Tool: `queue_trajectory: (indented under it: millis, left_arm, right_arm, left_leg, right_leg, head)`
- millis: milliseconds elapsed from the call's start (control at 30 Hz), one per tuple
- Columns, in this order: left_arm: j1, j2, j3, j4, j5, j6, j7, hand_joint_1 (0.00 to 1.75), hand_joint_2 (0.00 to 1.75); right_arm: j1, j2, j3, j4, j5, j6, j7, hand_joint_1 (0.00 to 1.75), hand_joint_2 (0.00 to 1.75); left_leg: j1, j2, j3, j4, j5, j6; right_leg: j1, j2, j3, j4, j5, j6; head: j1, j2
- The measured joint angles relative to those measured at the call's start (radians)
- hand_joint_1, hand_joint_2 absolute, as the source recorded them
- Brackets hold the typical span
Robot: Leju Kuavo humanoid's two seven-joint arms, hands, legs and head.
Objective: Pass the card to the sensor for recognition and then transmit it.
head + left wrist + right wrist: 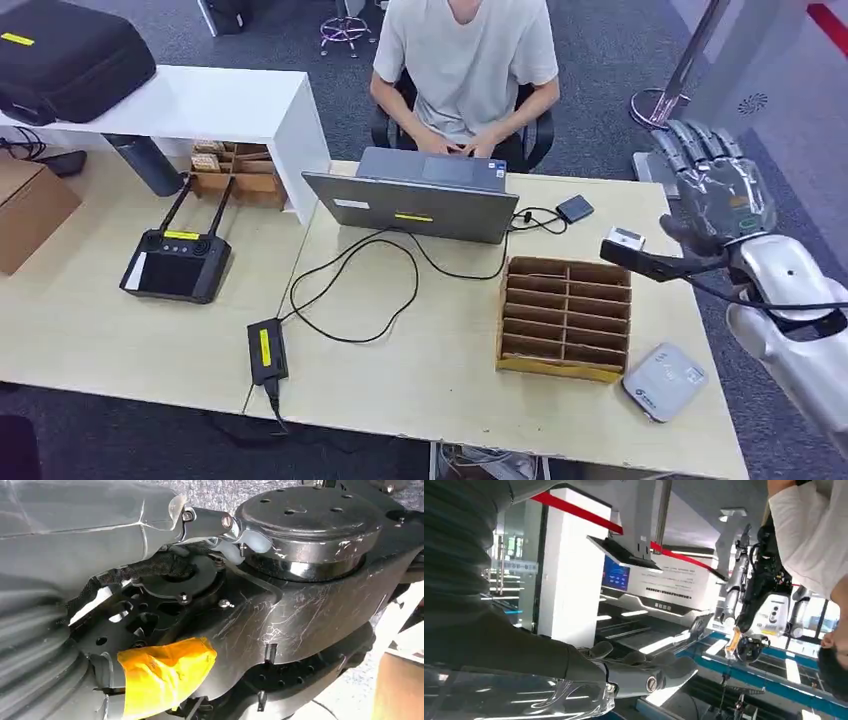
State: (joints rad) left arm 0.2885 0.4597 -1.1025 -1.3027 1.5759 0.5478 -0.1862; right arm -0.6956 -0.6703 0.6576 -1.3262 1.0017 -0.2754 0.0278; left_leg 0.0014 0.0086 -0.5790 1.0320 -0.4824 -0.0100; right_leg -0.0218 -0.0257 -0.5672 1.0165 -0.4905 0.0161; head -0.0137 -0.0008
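Observation:
My right hand (718, 190) is raised above the desk's right end, fingers pointing up. It is open and holds nothing; the dark piece sticking out to the left over the wooden slotted box (565, 318) is its wrist camera's mount. A grey-white sensor pad (665, 381) lies flat on the desk near the front right corner, below and in front of that hand. In the right wrist view the right hand (624, 672) shows its thumb and fingers stretched out against the room. In the left wrist view the left hand (100, 525) hangs by my body; its fingers are hidden.
A person sits behind the desk at an open laptop (420, 200). A small black device (575, 208) on a cable and a small white box (625, 238) lie behind the slotted box. A power brick (266, 350) and a remote controller (175, 265) lie to the left.

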Motion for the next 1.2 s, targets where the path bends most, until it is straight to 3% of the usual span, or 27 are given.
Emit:
queue_trajectory:
  millis: [233, 400, 900, 1200]
  left_arm:
    - [0.026, -0.008, 0.032, -0.025, -0.002, 0.027, -0.005, 0.00, 1.75]
    - [0.036, -0.012, 0.048, -0.034, -0.002, 0.032, -0.005, 0.00, 1.75]
    - [0.073, -0.020, 0.095, -0.068, -0.003, 0.064, -0.008, 0.00, 1.75]
    - [0.077, -0.020, 0.100, -0.078, -0.003, 0.077, -0.008, 0.00, 1.75]
  right_arm:
    - [0.220, -0.094, -0.122, -0.226, -0.005, 0.016, 0.022, 0.00, 1.75]
    - [0.359, -0.114, -0.196, -0.350, 0.007, 0.012, 0.023, 0.00, 1.75]
    - [0.747, -0.109, -0.361, -0.588, 0.054, -0.010, 0.038, 0.00, 1.75]
    - [0.862, -0.042, -0.378, -0.612, 0.048, 0.005, 0.049, 0.00, 1.75]
  left_leg:
    - [0.000, -0.001, -0.001, 0.000, -0.001, 0.001]
    - [0.000, 0.000, -0.001, 0.000, -0.001, 0.001]
    - [0.000, 0.000, -0.001, 0.000, -0.002, 0.001]
    - [0.000, 0.001, 0.000, 0.000, -0.002, 0.001]
  right_leg:
    - [0.000, -0.001, 0.000, 0.000, 0.000, 0.000]
    - [0.000, 0.001, -0.001, 0.000, 0.000, 0.000]
    - [0.000, 0.000, -0.001, 0.000, -0.001, 0.001]
    - [0.000, 0.001, -0.001, 0.000, -0.001, 0.000]
  head:
    - [0.000, 0.000]
    - [0.000, 0.000]
    - [0.000, 0.000]
    - [0.000, 0.000]
